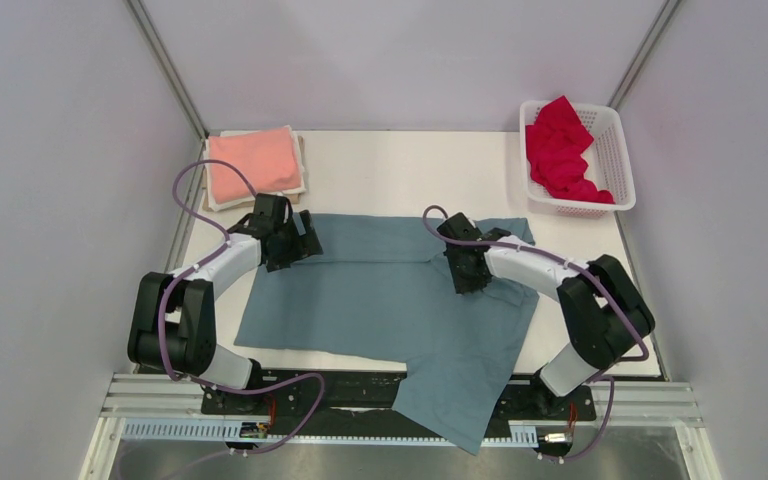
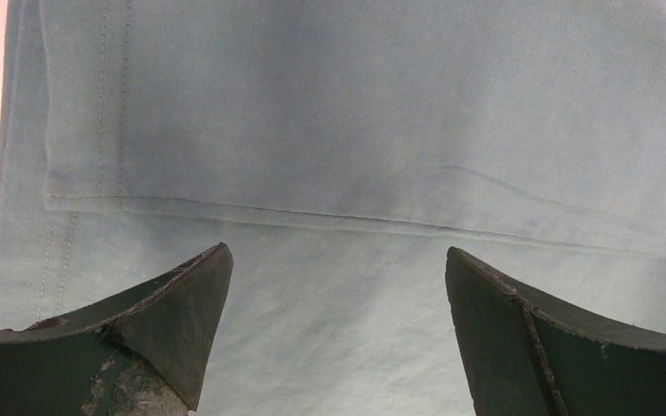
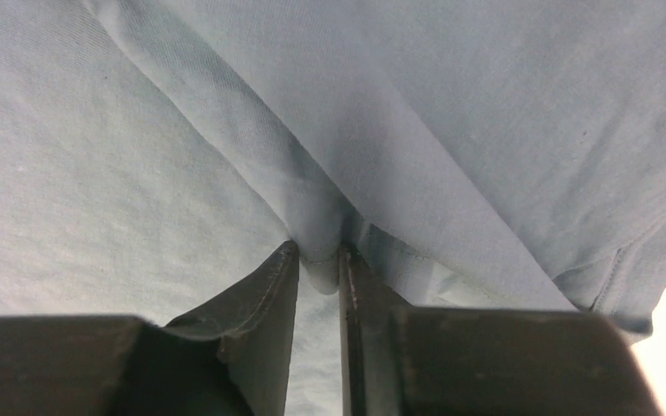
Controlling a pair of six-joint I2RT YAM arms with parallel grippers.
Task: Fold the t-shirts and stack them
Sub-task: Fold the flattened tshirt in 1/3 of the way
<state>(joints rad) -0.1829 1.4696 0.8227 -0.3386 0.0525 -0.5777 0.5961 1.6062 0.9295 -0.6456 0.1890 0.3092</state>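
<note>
- Top external: grey-blue t-shirt [image 1: 380, 295] spread on counter [image 1: 410, 175], corner overhanging near edge.
- Left pincer [image 2: 336, 250]: jaws wide apart, empty, over its hem; contact unclear.
- Right pincer [image 3: 318, 247] clamped on a shirt fold.

Left arm [image 1: 222, 262], right arm [image 1: 530, 268]: white link shells, black joints, purple cables [image 1: 188, 195] behind left pincer [image 2: 338, 260] and right pincer [image 3: 319, 256]. Fingers [image 2: 182, 303]: dark, wedge-shaped, scuffed.

red t-shirt [image 1: 557, 152] bunched, partly hidden inside basket [image 1: 617, 158]
</note>
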